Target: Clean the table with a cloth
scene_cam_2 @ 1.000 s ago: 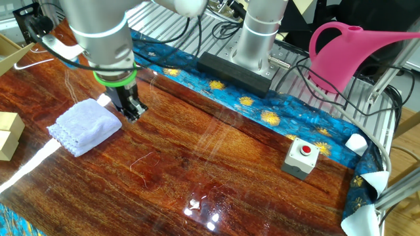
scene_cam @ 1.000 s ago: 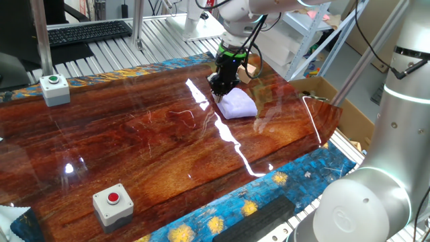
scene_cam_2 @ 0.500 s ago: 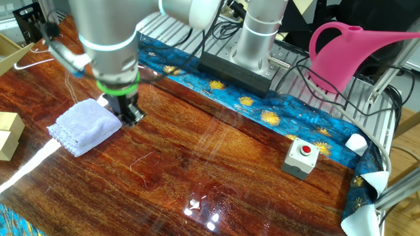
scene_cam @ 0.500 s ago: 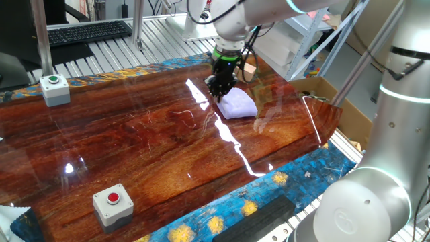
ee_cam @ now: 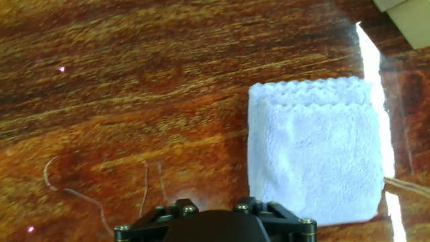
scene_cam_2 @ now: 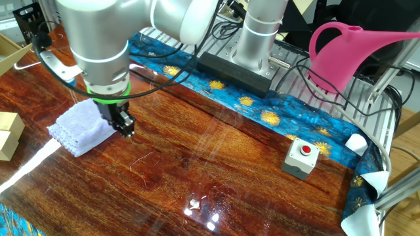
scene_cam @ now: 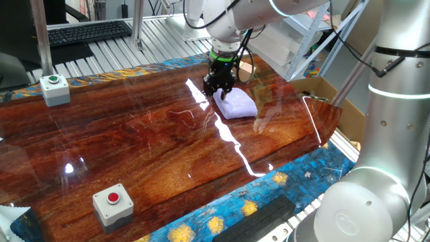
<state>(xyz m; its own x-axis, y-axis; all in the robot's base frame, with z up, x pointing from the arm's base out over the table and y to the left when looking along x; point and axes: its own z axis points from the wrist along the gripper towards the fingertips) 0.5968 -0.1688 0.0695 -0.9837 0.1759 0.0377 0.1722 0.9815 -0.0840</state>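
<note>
On the large glossy reddish-brown wood-grain table point(scene_cam_2: 236, 164), we are looking at our black two-finger gripper point(scene_cam_2: 123, 124) hovering low just beside the small pale lavender folded cloth point(scene_cam_2: 79, 129), near the far end by the tan cardboard boxes point(scene_cam_2: 8, 134). The fingers are partly spread. We are judging the cloth light, soft and limp, likely to bunch and slide on the slick wood, so we are favouring a downward pinch into its thick middle folds point(ee_cam: 316, 158), not its scalloped edge.
</note>
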